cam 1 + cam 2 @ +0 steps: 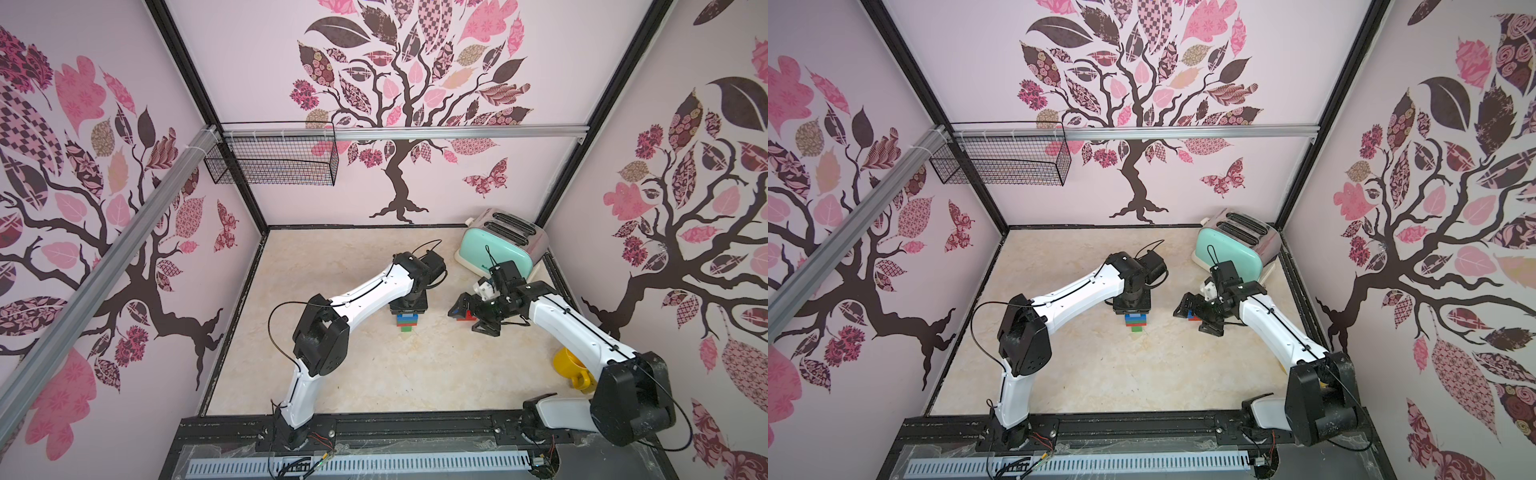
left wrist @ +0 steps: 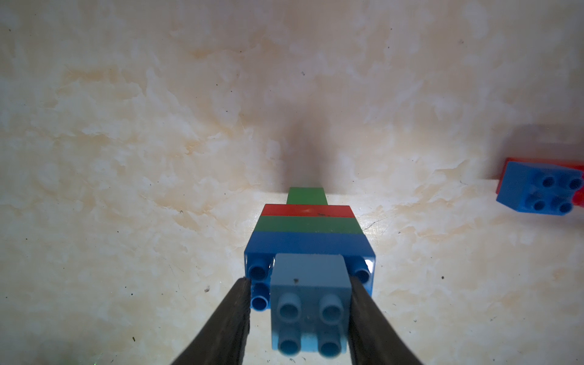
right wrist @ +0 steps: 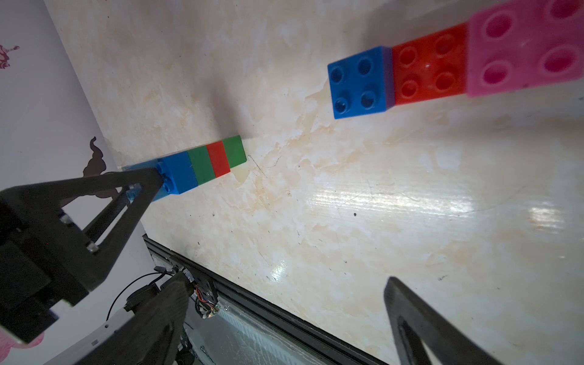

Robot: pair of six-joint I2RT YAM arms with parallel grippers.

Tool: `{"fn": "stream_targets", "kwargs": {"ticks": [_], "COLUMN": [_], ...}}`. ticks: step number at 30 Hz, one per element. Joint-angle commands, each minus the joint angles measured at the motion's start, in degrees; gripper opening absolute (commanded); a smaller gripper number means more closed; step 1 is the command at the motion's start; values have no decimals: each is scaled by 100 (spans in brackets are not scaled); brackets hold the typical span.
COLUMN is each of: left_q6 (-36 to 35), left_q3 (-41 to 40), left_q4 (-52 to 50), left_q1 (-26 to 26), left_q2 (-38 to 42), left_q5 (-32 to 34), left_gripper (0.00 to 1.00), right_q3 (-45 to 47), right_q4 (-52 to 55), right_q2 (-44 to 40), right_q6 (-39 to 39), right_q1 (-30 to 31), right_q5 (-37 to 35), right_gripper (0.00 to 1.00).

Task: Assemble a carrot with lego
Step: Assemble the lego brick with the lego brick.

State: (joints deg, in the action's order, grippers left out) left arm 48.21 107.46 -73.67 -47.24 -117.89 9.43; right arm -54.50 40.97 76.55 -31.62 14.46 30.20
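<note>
Left jaws sit slightly apart around the light blue brick [image 2: 311, 284] capping the carrot [image 1: 408, 322], which stands upright mid-frame on the tabletop [image 1: 374, 374] in both top views. I'd guess it's seated, hence the loose hold. Right jaws gape wide above the loose blue brick [image 3: 358, 83], likely next.

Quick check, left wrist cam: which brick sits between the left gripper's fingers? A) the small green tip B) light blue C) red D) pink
B: the light blue brick, on the wide end of the carrot, sits between the fingers of the left gripper; the pink brick lies apart from it.
</note>
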Motion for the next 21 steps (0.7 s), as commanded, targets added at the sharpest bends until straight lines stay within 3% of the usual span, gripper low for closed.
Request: {"fn": "stream_targets", "kwargs": {"ticks": [1, 21], "left_q6": [57, 84], "left_q3": [73, 170], "left_q4": [-187, -220], "left_q1": [35, -39], "left_q2": [52, 379], "left_q5": [166, 242], "left_gripper": [50, 51], "right_q3": [-286, -391], "right_q4": [113, 150], "right_q2": [-7, 24], "right_q6": [68, 125], "right_q1": [-31, -30], "right_q5": [-31, -136], "right_gripper": [100, 99]}}
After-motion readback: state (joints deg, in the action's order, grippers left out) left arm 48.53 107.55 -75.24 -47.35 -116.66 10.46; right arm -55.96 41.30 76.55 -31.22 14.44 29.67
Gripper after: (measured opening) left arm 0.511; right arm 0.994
